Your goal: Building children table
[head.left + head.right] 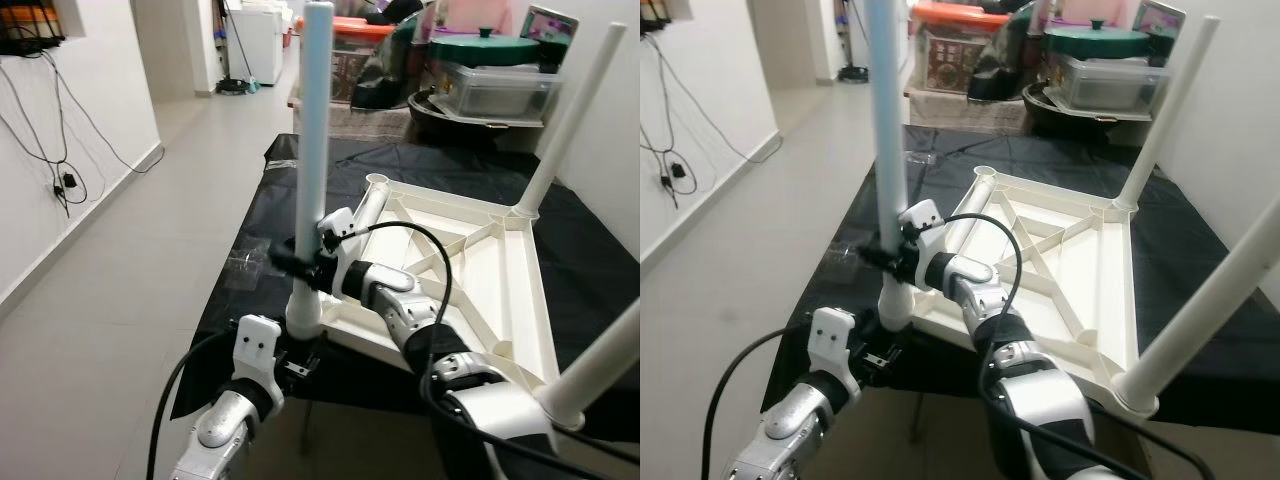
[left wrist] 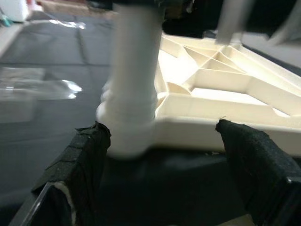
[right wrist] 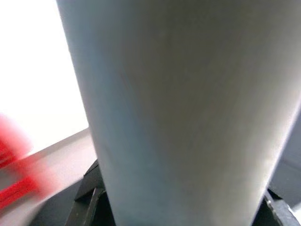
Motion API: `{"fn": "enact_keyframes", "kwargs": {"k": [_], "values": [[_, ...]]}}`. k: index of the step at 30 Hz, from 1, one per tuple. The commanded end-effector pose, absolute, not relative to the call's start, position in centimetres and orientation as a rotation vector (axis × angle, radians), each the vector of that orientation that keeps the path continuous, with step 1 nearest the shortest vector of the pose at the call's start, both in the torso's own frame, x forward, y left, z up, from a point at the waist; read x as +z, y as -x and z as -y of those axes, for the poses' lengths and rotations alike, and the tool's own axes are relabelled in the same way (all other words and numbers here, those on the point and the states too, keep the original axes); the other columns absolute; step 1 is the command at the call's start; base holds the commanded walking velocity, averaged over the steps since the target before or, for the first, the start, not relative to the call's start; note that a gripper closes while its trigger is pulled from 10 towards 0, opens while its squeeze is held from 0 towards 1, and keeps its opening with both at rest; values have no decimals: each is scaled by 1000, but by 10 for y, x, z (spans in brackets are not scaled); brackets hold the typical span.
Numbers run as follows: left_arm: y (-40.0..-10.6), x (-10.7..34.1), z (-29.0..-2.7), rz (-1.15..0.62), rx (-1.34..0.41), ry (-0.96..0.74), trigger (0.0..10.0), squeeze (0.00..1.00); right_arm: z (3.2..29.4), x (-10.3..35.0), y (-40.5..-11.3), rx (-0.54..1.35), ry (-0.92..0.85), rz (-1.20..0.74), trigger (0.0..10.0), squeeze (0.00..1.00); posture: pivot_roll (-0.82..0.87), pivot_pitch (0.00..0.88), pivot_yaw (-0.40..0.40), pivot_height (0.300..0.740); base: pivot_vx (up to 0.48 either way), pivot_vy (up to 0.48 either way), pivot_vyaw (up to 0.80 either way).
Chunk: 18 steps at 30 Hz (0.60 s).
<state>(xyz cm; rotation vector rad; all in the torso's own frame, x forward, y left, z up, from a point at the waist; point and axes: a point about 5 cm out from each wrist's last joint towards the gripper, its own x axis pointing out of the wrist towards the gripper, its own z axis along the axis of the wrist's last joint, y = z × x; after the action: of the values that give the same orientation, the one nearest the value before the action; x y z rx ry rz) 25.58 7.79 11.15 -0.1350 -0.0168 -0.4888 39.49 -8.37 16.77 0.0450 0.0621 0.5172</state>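
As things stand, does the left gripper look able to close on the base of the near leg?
Probably yes: the left gripper is open right at the leg base, one finger beside it, nothing between.

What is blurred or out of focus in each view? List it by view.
Left wrist view: the leg is smeared, the left gripper fingers fairly sharp. Right wrist view: the leg sits too close, featureless, beside a red streak. Eye views: mostly sharp, with the right gripper around the leg.
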Motion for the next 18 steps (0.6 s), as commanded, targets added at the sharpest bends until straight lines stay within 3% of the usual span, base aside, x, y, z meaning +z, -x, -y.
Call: {"fn": "enact_keyframes", "kwargs": {"k": [1, 2, 4, 5, 8, 14, 15, 18], "values": [[-256, 110, -78, 14, -488, 135, 10000, 0, 148, 144, -395, -24, -102, -139, 0, 0, 155, 0, -74, 740, 0, 0, 0], [-256, 110, -78, 14, -488, 135, 10000, 0, 148, 144, -395, -24, -102, -139, 0, 0, 155, 0, -74, 740, 0, 0, 0], [-256, 110, -78, 13, -491, 134, 10000, 0, 163, 140, -389, -202, -108, -126, 0, 0, 143, 0, -68, 740, 0, 0, 0], [-256, 110, -78, 13, -491, 134, 10000, 0, 163, 140, -389, -202, -108, -126, 0, 0, 143, 0, -68, 740, 0, 0, 0], [-256, 110, -77, 13, -493, 133, 10000, 0, 160, 124, -369, -440, -181, -132, 0, 0, 148, 0, -70, 740, 0, 0, 0], [-256, 110, -77, 15, -490, 134, 10000, 0, 126, 117, -366, -346, -278, -147, 0, 0, 145, 0, -68, 740, 0, 0, 0], [-257, 110, -77, 15, -490, 134, 10000, 0, 112, 122, -369, -218, -293, -110, 10000, 1000, 142, 0, -66, 740, 0, 0, 0], [-257, 110, -78, 14, -491, 136, 10000, 0, 96, 131, -371, -72, -286, -52, 10000, 1000, 138, 0, -67, 740, 0, 0, 0]]}}
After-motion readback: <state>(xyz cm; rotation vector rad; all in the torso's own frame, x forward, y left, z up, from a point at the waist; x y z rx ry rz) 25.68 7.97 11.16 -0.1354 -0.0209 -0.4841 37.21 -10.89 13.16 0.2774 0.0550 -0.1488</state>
